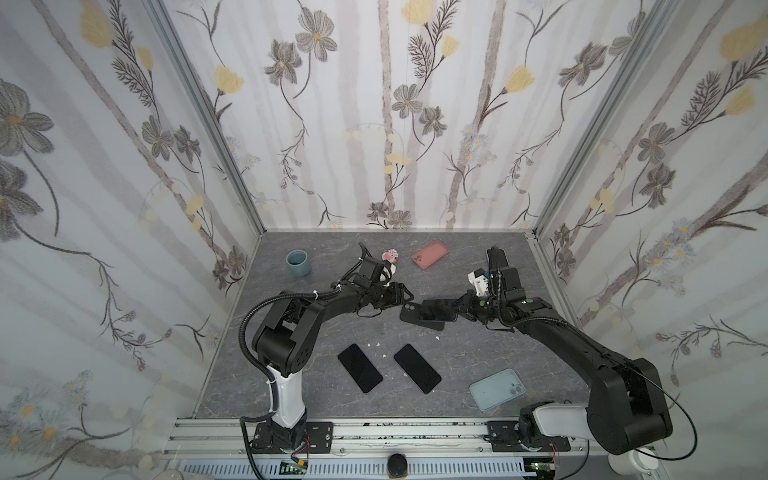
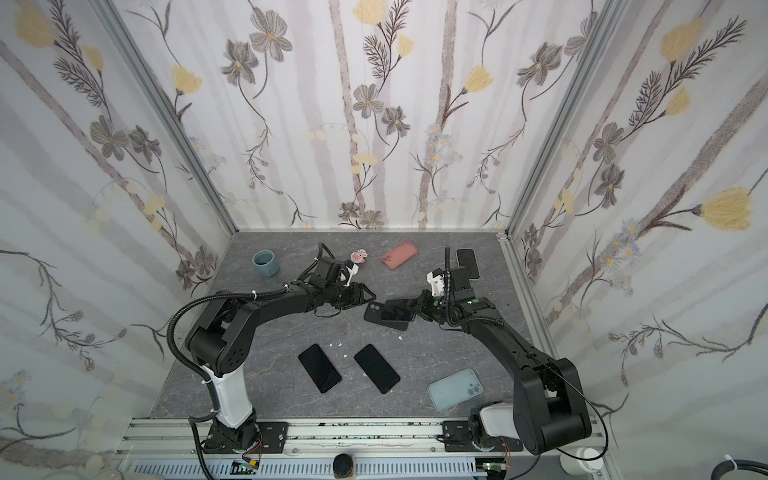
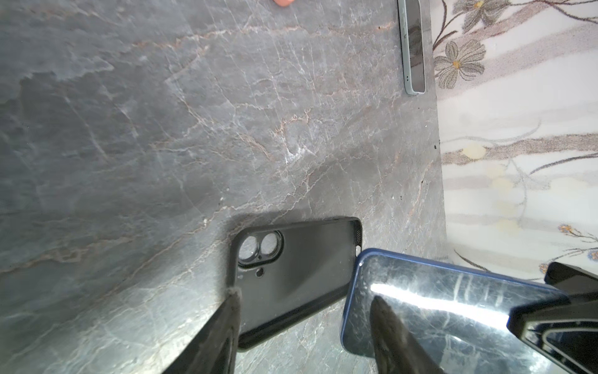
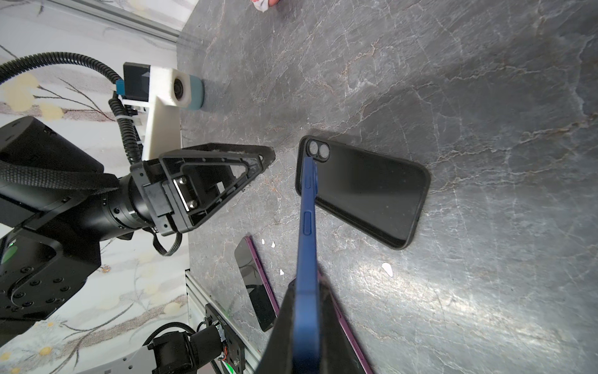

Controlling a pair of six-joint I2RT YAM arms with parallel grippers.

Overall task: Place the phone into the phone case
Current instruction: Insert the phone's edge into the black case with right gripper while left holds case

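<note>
A black phone case (image 1: 409, 312) (image 2: 374, 311) lies flat on the grey table, inside facing up and camera cutout toward the left arm. My right gripper (image 1: 457, 309) (image 4: 307, 285) is shut on a blue-edged phone (image 1: 436, 309) (image 4: 307, 226). The phone is held by one end, screen up, low over the case's right part. In the left wrist view the phone (image 3: 437, 301) overlaps the end of the case (image 3: 301, 268) away from the cutout. My left gripper (image 1: 405, 296) (image 3: 305, 295) is open and holds nothing. One of its fingertips (image 3: 234, 293) is at the case's camera-end rim.
Two dark phones (image 1: 360, 368) (image 1: 417, 368) lie near the front. A light blue case (image 1: 496, 388) sits front right and a pink case (image 1: 430, 254) at the back. A teal cup (image 1: 298, 263), a small pink toy (image 1: 390, 256) and another phone (image 2: 467, 262) are also at the back.
</note>
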